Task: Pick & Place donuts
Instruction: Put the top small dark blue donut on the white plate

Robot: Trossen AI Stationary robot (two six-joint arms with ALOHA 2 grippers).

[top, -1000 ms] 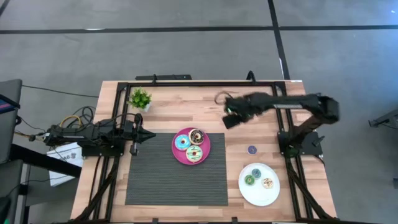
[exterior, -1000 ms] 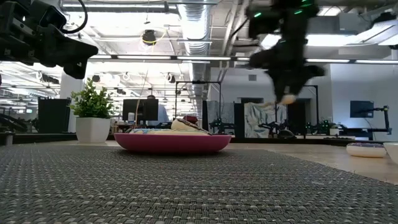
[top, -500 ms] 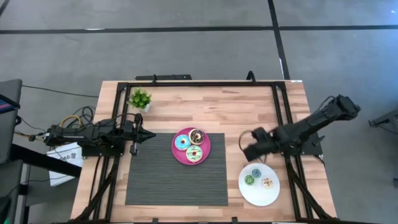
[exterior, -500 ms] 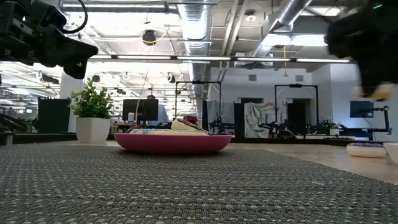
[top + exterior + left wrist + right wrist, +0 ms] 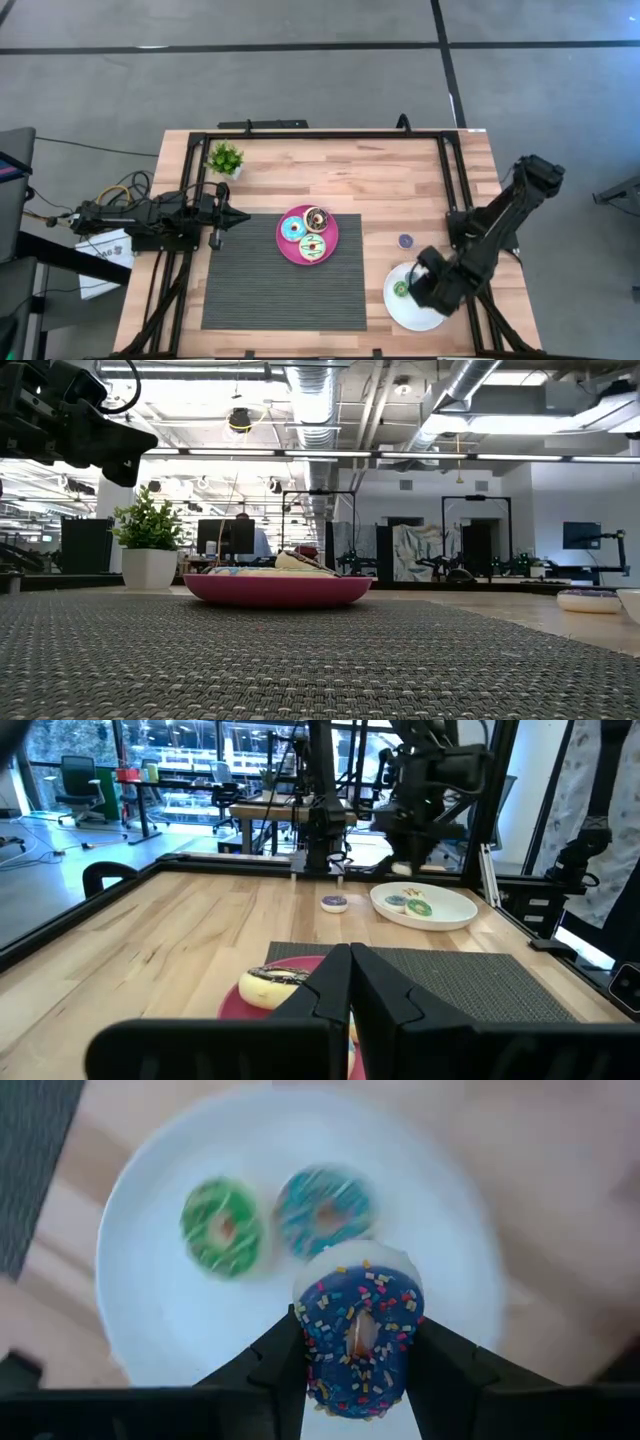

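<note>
Blue donut over the white plate
My right gripper (image 5: 355, 1345) fingers pinch a dark-blue sprinkled donut (image 5: 360, 1338) above the white plate (image 5: 150, 1310), green donut (image 5: 223, 1228) and teal donut (image 5: 322, 1207) below; left gripper (image 5: 222, 216) shut, parked left of pink plate (image 5: 330, 240).

Colours on the pale wooden desk (image 5: 330, 175)

The round white plate (image 5: 160, 1320) carries a green-iced ring donut with pale stripes (image 5: 223, 1228) and a teal-blue ring donut with light stripes (image 5: 323, 1211). Between the black fingers (image 5: 272, 1362) of the right claw (image 5: 358, 1352) is a dark blue donut with many-coloured sprinkles (image 5: 360, 1335). The round pink plate (image 5: 290, 246) lies on a dark grey woven mat (image 5: 260, 290).
</note>
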